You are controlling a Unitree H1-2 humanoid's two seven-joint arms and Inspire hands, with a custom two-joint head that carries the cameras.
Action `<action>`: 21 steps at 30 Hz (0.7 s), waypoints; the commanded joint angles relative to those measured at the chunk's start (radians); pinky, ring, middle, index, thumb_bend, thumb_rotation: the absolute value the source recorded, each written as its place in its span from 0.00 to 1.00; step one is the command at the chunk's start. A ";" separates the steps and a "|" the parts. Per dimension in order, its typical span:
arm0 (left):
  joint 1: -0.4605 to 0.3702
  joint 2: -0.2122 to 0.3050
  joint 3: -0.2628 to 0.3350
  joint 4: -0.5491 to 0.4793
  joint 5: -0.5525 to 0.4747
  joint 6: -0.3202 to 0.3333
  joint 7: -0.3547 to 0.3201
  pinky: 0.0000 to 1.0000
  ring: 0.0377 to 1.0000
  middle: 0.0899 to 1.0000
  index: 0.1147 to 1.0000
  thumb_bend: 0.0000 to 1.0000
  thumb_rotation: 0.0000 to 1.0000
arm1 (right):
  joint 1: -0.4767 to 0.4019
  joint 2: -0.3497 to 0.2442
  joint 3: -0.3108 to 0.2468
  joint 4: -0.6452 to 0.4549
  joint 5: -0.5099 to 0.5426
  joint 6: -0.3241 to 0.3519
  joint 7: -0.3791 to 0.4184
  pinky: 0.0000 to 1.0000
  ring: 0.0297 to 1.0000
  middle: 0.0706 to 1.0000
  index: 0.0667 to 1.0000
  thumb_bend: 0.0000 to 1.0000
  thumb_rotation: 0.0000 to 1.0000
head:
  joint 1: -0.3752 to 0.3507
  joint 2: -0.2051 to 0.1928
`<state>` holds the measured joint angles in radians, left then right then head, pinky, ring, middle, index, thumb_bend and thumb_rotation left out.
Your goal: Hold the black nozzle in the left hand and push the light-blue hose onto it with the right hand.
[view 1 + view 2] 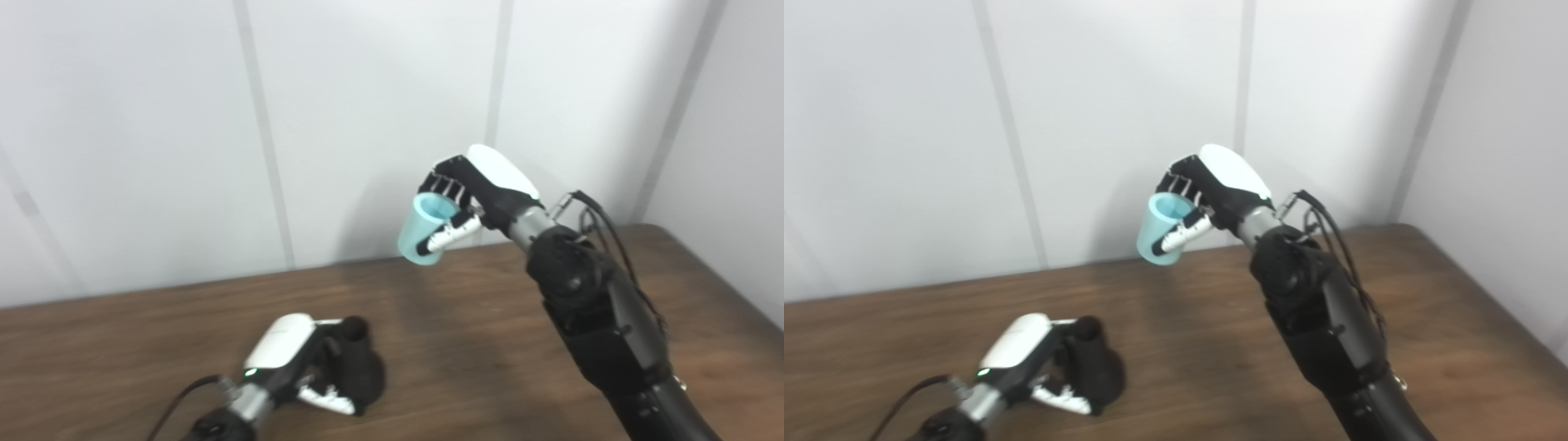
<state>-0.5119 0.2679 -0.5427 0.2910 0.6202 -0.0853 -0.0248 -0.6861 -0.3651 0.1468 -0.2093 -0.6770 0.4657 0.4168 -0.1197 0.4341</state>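
Low on the brown bench (465,343), in the left eye view, my left hand (306,361) wraps its fingers around the upright black nozzle (355,361). My right hand (471,196) is raised near the wall, pinching the light-blue hose (422,236).

From the right eye view, hose and nozzle are well apart.
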 commanded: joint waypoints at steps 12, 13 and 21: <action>0.048 -0.041 -0.062 0.053 0.094 0.134 -0.088 0.34 0.35 0.35 0.44 0.52 0.00 | -0.048 -0.023 0.006 -0.102 0.160 -0.108 0.044 0.34 0.44 0.47 0.45 0.50 0.00 | 0.155 0.006; 0.047 -0.043 -0.063 0.053 0.096 0.138 -0.088 0.33 0.35 0.35 0.44 0.52 0.00 | -0.048 -0.023 0.009 -0.104 0.165 -0.108 0.047 0.34 0.44 0.47 0.45 0.50 0.00 | 0.158 0.009; 0.037 -0.059 -0.069 0.062 0.106 0.159 -0.088 0.33 0.34 0.34 0.44 0.52 0.00 | -0.055 -0.041 0.039 -0.108 0.178 -0.088 0.088 0.34 0.43 0.46 0.46 0.50 0.00 | 0.198 0.026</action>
<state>-0.5210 0.2113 -0.5503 0.2862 0.6594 0.0253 -0.0247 -0.6847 -0.3785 0.1940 -0.2779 -0.5046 0.3910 0.5120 0.0766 0.4586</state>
